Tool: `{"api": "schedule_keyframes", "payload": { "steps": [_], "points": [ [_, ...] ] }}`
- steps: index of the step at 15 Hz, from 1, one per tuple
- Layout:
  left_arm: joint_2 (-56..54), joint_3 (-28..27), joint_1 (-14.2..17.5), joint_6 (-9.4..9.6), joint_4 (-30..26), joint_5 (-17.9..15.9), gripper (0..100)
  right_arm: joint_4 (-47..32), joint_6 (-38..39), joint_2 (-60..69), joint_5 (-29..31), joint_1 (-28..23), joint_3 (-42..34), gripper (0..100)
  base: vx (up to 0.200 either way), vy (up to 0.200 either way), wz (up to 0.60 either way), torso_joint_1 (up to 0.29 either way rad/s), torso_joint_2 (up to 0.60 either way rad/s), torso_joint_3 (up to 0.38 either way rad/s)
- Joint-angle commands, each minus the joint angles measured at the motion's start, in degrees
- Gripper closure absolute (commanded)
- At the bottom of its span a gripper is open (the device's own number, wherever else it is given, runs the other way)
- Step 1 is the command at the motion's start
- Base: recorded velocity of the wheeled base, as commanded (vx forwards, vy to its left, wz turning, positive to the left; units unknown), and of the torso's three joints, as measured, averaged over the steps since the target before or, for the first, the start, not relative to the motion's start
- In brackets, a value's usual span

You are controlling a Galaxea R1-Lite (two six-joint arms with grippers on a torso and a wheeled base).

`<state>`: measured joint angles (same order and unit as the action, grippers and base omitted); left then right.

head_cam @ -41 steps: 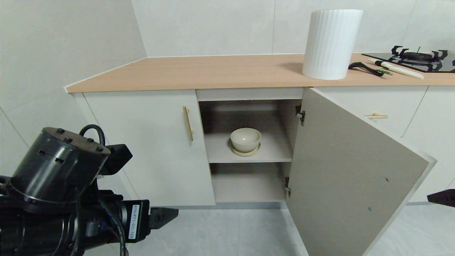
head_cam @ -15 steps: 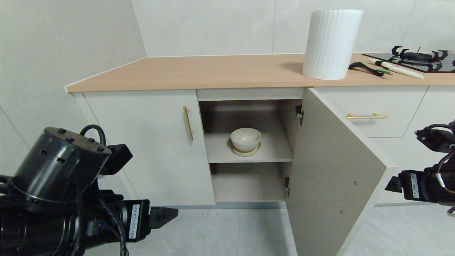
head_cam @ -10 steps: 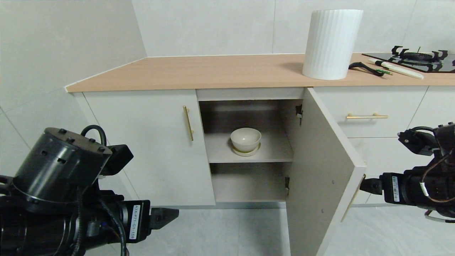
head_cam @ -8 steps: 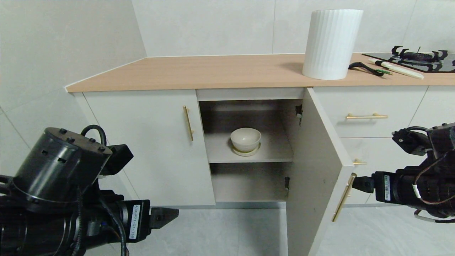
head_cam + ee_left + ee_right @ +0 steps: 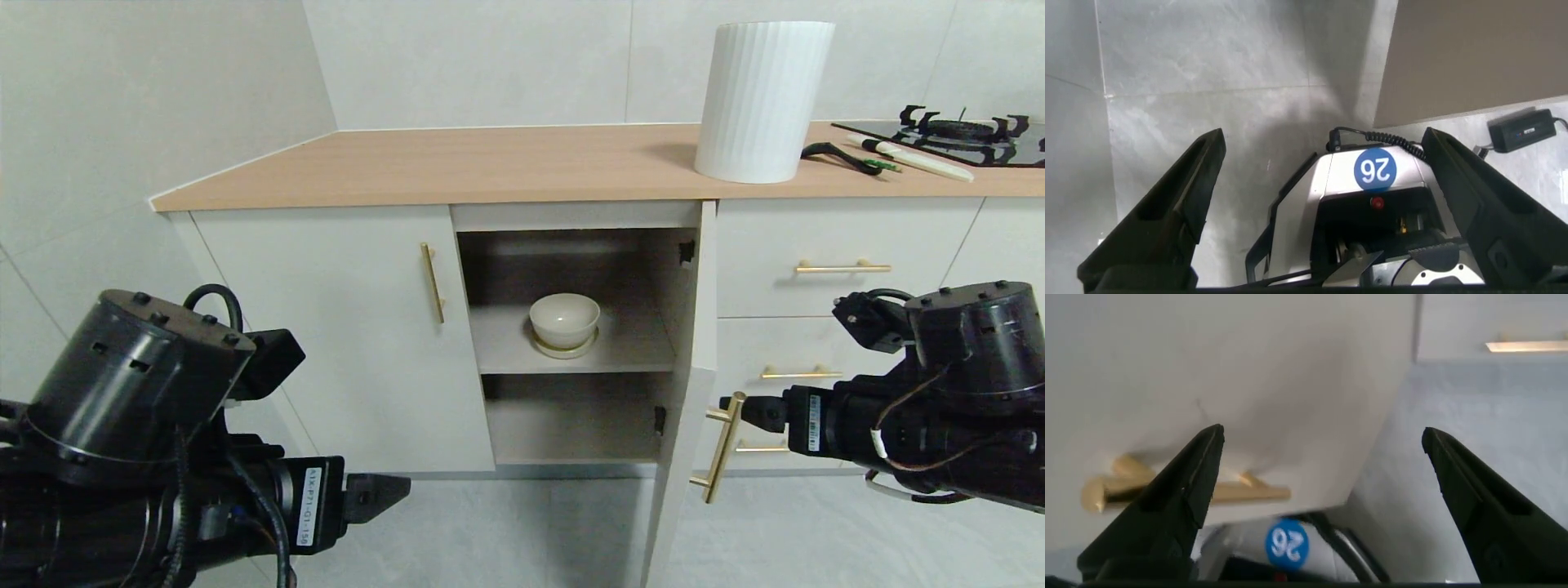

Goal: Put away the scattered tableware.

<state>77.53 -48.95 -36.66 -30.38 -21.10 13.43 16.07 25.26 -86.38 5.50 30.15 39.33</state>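
Observation:
A cream bowl (image 5: 563, 317) sits on a small saucer (image 5: 563, 349) on the middle shelf of the open cabinet (image 5: 571, 359). The cabinet door (image 5: 694, 343) stands edge-on to me, half swung, its gold handle (image 5: 718, 445) facing right. My right gripper (image 5: 747, 408) is against the door's outer face right beside that handle, and its fingers stand open. In the right wrist view the door face (image 5: 1290, 376) and gold handle (image 5: 1184, 488) lie just past the open right gripper (image 5: 1321, 434). My left gripper (image 5: 380, 494) hangs low at the left over the floor, open and empty (image 5: 1323, 137).
A tall white ribbed container (image 5: 763, 98) stands on the wooden counter (image 5: 457, 167), with a black-handled utensil (image 5: 845, 155), a white knife (image 5: 910, 157) and a gas hob (image 5: 963, 131) to its right. Drawers with gold handles (image 5: 841, 267) lie behind the right arm. The left cabinet door (image 5: 343, 327) is shut.
My right arm came in from the right and pushed the door from wide open to about half shut. The left arm and the bowl stayed put.

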Motion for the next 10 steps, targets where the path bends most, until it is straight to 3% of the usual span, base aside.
{"api": "schedule_keyframes", "payload": {
  "steps": [1, 5, 7, 10],
  "points": [
    [0.1, 0.0, 0.0, -0.03, 0.0, 0.0, 0, 1.4, -0.5, -6.2, -0.1, 1.0, 2.8, 0, 0.0, 0.0, 0.0, 0.0, 0.0, 0.0],
    [-0.8, -0.2, 0.0, 0.41, 0.8, 0.0, 0, -3.4, -4.3, -13.3, -2.2, 1.8, 14.2, 0, 0.0, 0.0, 0.0, 0.0, 0.0, 0.0],
    [-1.9, 0.3, 0.0, 1.9, 1.3, 0.0, 0, -8.1, -4.6, -15.7, -3.1, 1.8, 20.7, 0, 0.0, 0.0, 0.0, 0.0, 0.0, 0.0],
    [-1.7, 0.3, 0.1, 1.9, 1.4, 0.0, 0, -8.0, -4.2, -19.1, -3.5, 1.8, 23.4, 0, 0.0, 0.0, 0.0, 0.0, 0.0, 0.0]
  ]
}}
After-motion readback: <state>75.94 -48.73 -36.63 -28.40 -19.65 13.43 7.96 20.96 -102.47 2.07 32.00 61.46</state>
